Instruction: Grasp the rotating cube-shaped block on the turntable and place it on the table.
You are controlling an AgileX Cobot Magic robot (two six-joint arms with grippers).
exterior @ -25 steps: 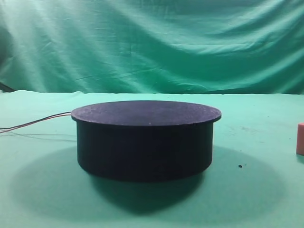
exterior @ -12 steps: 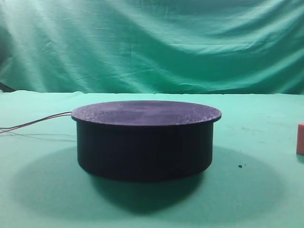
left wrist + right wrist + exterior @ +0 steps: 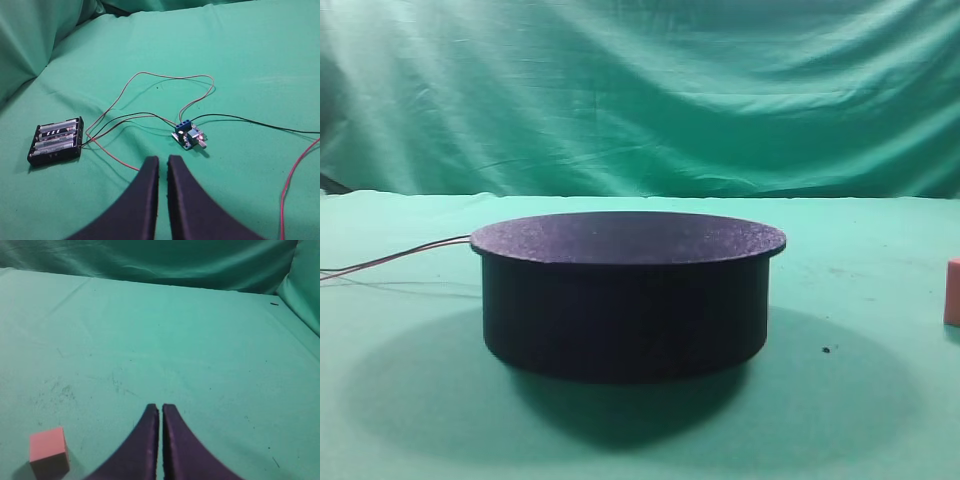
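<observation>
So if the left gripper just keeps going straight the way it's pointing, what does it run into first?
Probably the small blue circuit board and its wires lying on the green cloth, slightly right of the shut left gripper. The battery holder sits well off to the left. Depth is hard to judge here.

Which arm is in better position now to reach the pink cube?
Probably right: the cube-shaped block lies on the table near the shut right gripper. The left gripper sees only the wires, circuit board and battery holder.

Both end effectors, left [image 3: 162, 165] and right [image 3: 160, 412], have smooth, dark, tapering curved fingers.
</observation>
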